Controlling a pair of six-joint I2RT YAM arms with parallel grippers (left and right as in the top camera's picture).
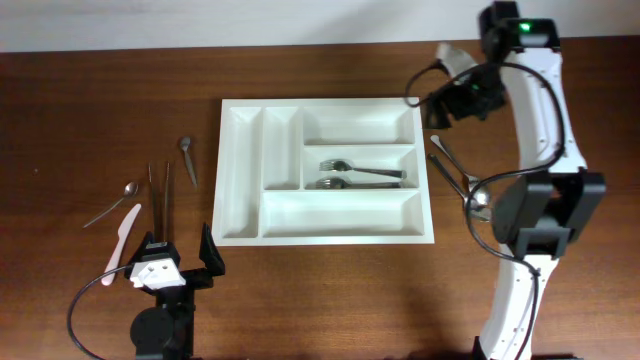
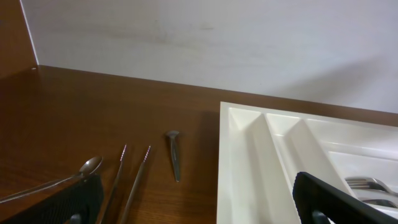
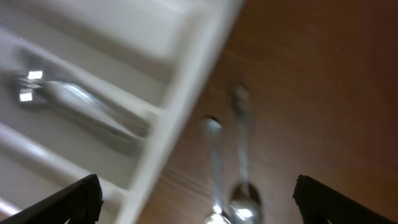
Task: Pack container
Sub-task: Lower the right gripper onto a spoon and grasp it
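Observation:
The container (image 1: 340,213) is a large white cutlery tray in the middle of the table. Two metal forks (image 1: 355,175) lie in its middle long compartment. My left gripper (image 1: 180,252) hovers open and empty off the tray's near left corner. In the left wrist view its fingers (image 2: 68,202) frame the tray's left wall (image 2: 239,162) and the wood beside it. My right gripper (image 1: 428,100) hangs open and empty above the tray's far right corner. The blurred right wrist view shows the tray's edge (image 3: 180,93), a fork (image 3: 81,106) and two spoons (image 3: 239,180).
Left of the tray lie a metal spoon (image 1: 112,203), a white plastic knife (image 1: 122,238), two thin metal sticks (image 1: 160,195) and a short metal utensil (image 1: 188,160). Two spoons (image 1: 460,180) lie right of the tray, by the right arm.

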